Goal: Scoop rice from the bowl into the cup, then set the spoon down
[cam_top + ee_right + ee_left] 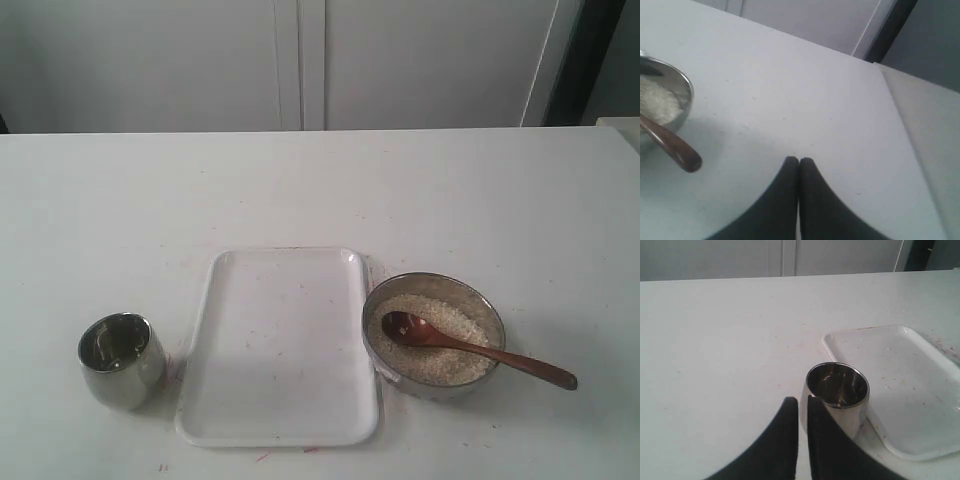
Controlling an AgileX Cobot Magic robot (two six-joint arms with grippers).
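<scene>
The steel cup [121, 358] stands upright at the front left of the white table, with no rice visible inside. In the left wrist view the cup [837, 390] is just beyond my left gripper [802, 399], whose fingers stand shut with only a thin slit and nothing between them. The metal bowl [432, 276] sits at the front right, holding rice [440, 365]. The wooden spoon [470, 347] lies in it, scoop on the rice, handle over the rim to the right. My right gripper [799, 160] is shut and empty, clear of the spoon handle [675, 147] and bowl [685, 85].
A white rectangular tray [280, 345] lies between cup and bowl, its left edge almost touching the cup [900, 385]. White cabinet doors stand behind the table. Neither arm shows in the exterior view. The table's right edge [900, 125] runs close to the right gripper.
</scene>
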